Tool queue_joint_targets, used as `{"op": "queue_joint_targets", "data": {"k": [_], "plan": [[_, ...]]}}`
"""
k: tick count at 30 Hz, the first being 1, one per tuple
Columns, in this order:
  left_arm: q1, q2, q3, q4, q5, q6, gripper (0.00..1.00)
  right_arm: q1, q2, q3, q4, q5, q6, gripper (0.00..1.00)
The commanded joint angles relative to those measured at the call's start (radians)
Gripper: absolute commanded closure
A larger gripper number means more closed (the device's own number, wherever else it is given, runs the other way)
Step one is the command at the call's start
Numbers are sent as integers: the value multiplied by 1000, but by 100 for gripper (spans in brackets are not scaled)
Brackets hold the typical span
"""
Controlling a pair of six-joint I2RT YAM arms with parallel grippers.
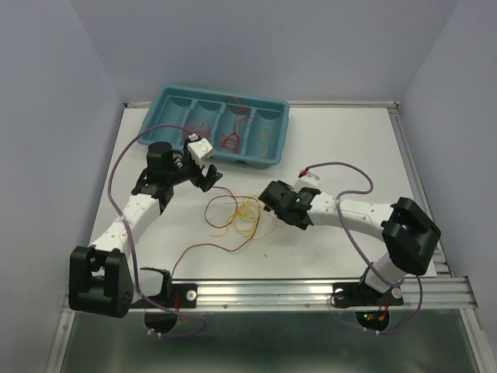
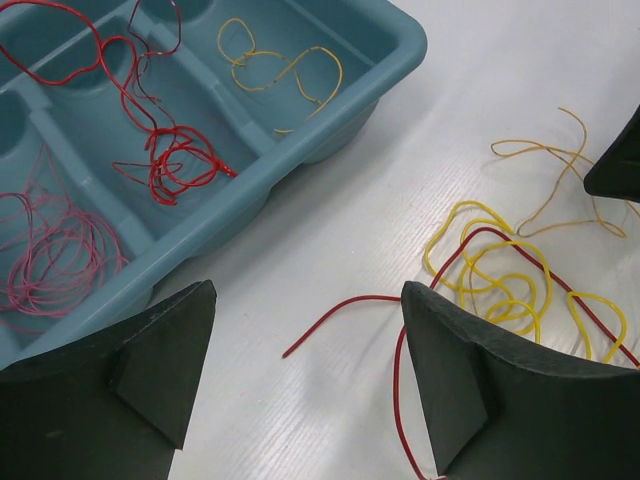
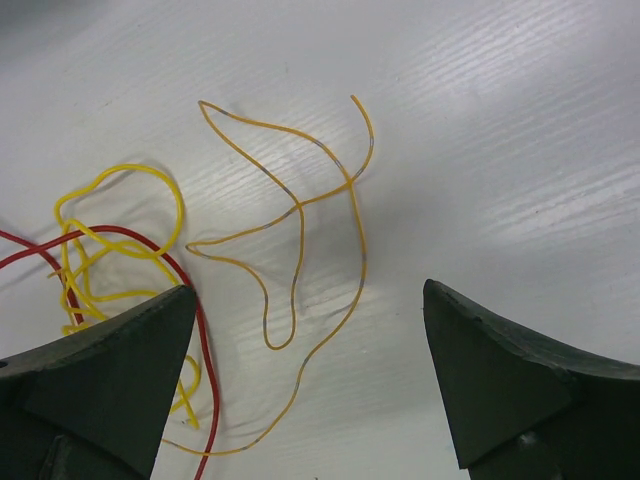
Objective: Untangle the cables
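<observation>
A tangle of thin cables lies on the white table (image 1: pixel 342 148): a yellow looping cable (image 1: pixel 247 214) (image 2: pixel 495 275) (image 3: pixel 110 235), an orange one (image 3: pixel 300 215) (image 2: pixel 560 165) and a long red one (image 1: pixel 210 245) (image 2: pixel 345 310) (image 3: pixel 150 250). My left gripper (image 1: pixel 208 177) (image 2: pixel 305 340) is open above the red cable's free end. My right gripper (image 1: pixel 268 198) (image 3: pixel 308 345) is open above the orange cable. Neither holds anything.
A teal compartment tray (image 1: pixel 167 101) (image 2: pixel 330 110) stands at the back left. Its compartments hold a pink coil (image 2: pixel 55 250), a red cable (image 2: pixel 165 160) (image 1: pixel 231 140) and a yellow cable (image 2: pixel 285 65). A metal rail (image 1: pixel 311 291) runs along the near edge.
</observation>
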Motion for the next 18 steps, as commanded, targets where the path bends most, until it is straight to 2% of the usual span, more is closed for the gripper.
{"op": "queue_joint_targets", "data": {"k": [1, 10, 13, 14, 16, 17, 18], "plan": [[0, -14, -7, 42, 1, -9, 14, -2, 41, 36, -87, 29, 139, 0], [2, -3, 1, 33, 0, -11, 14, -4, 204, 108, -89, 2, 132, 0], [2, -3, 1, 33, -5, -12, 14, -4, 247, 122, -84, 3, 132, 16], [0, -5, 3, 31, -6, -12, 14, -6, 258, 128, -84, 5, 124, 36], [0, -6, 1, 33, -13, -9, 14, -4, 285, 145, -84, 3, 116, 58], [0, -8, 1, 33, -16, -9, 14, -4, 290, 151, -83, -3, 112, 77], [0, -6, 1, 33, -17, -9, 14, -4, 293, 154, -84, -8, 107, 88]]}}
